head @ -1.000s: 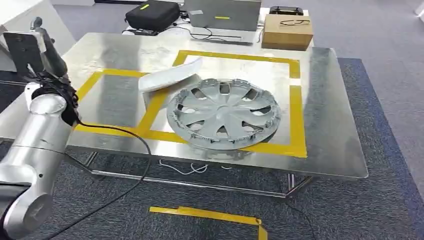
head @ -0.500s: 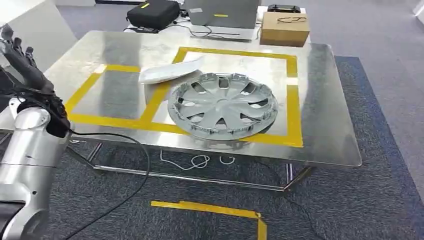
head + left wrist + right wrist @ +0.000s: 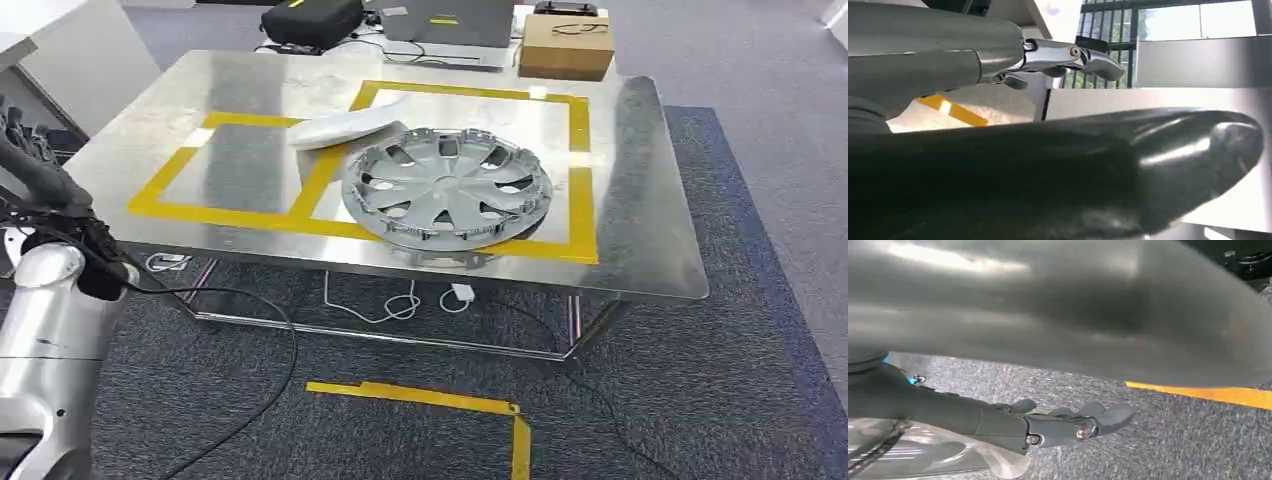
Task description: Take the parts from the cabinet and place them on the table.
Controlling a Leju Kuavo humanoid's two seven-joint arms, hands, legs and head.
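- The grey hubcap [image 3: 447,196] is lying flat on the metal table [image 3: 650,230], inside the right-hand yellow tape [image 3: 585,190] square, its near rim reaching over the front tape line; a white curved part [image 3: 345,130] is resting just behind and to the left of it, across the tape dividing the two squares.
- At the far edge of the table a black case [image 3: 310,18], a grey box [image 3: 450,25] and a cardboard box [image 3: 566,45] are sitting together; white cables [image 3: 385,305] are hanging under the table, and a black cable [image 3: 250,400] is trailing over the carpet beside a strip of yellow floor tape [image 3: 430,400].
- The left hand [image 3: 30,165] is reaching up at the left edge of the head view, well apart from the hubcap; its fingers [image 3: 1088,55] are stretching out straight with nothing between them, so it is released.
- The right hand [image 3: 1068,425] is hanging above the carpet, fingers extended and slightly curved, grasping nothing.
- Dark curved covers are blocking much of both wrist views; a clear plastic shape under the right hand is too blurred to identify.
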